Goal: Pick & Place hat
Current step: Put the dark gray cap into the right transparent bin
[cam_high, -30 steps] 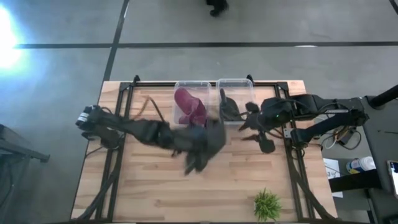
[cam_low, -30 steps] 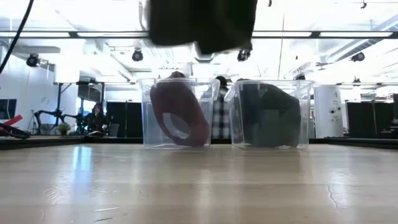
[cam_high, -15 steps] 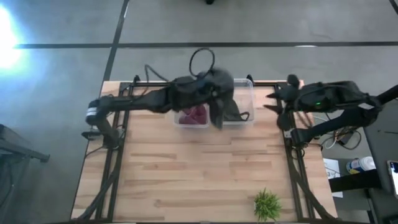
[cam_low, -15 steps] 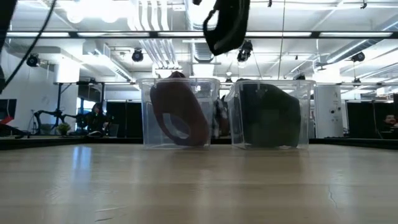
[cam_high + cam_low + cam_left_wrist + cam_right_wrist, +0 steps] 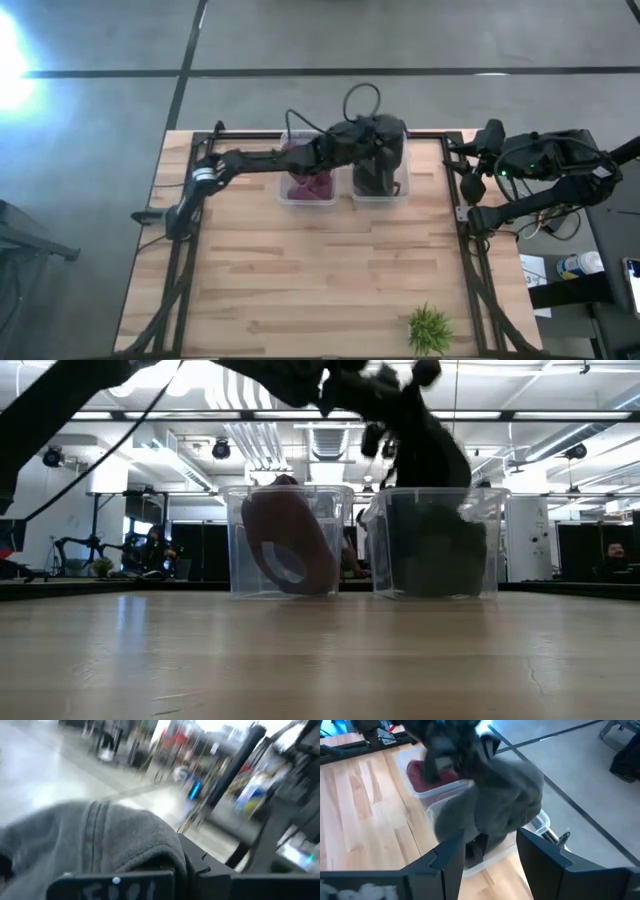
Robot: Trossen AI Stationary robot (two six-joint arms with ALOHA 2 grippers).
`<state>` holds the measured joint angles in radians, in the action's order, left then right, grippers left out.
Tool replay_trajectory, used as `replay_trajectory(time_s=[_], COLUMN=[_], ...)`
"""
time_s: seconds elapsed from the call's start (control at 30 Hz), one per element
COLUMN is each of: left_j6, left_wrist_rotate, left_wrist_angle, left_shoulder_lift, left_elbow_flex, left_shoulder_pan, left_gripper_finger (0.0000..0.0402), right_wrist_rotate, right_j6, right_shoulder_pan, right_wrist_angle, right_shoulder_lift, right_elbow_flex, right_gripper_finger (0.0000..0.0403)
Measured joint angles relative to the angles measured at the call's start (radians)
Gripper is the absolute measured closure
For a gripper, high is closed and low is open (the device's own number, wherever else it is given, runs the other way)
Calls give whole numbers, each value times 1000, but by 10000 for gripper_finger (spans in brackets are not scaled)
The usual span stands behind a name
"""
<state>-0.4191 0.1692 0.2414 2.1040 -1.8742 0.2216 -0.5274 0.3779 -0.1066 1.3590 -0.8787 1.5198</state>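
Note:
A dark grey hat (image 5: 385, 150) hangs from my left gripper (image 5: 442, 740) over the right clear bin (image 5: 401, 190), at the table's far edge. It shows in the low view (image 5: 440, 460), the right wrist view (image 5: 505, 790) and the left wrist view (image 5: 90, 840). The left arm reaches across the left bin, where a maroon hat (image 5: 308, 182) lies. Another dark thing (image 5: 430, 550) sits in the right bin. My right gripper (image 5: 487, 865) is open, drawn back at the table's right edge (image 5: 472, 160). My left gripper is shut on the dark grey hat's upper part (image 5: 455, 757), coming level from the table's left. The hat's cloth hides the fingers. The hat hangs slack below the gripper. Its lower end (image 5: 485, 840) is at the right bin's rim; whether it rests inside, I cannot tell.
The two clear bins stand side by side at the far edge (image 5: 290, 540) (image 5: 485, 540). A small green plant (image 5: 430, 328) stands near the table's near right corner. Bare wooden table top (image 5: 300, 270) lies in front of the bins.
My left arm has swung the hat from the table's middle toward the far edge and to the right, past the left bin, and now holds it over the right bin's opening. My right arm has drawn back toward the table's right edge.

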Motion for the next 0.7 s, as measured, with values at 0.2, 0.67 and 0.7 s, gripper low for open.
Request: replay_trajectory(time_s=[0.2,0.67,0.7], left_j6=[-11,-133,-140], left_wrist_rotate=[45,-36,-74], left_wrist_angle=[-202,-417,-419], left_shoulder_lift=[54,62,59], left_elbow_flex=[-4,-25,-27], left_shoulder_pan=[-3,1,2], left_gripper_finger=[399,278,263], right_wrist_rotate=[0,1,2], right_j6=[-11,-11,-6], right_shoulder_pan=[0,0,0], right_wrist_angle=[-1,-3,-5], right_shoulder_lift=[0,-15,-15], right_elbow_flex=[-18,-140,-149], right_gripper_finger=[230,229,230])
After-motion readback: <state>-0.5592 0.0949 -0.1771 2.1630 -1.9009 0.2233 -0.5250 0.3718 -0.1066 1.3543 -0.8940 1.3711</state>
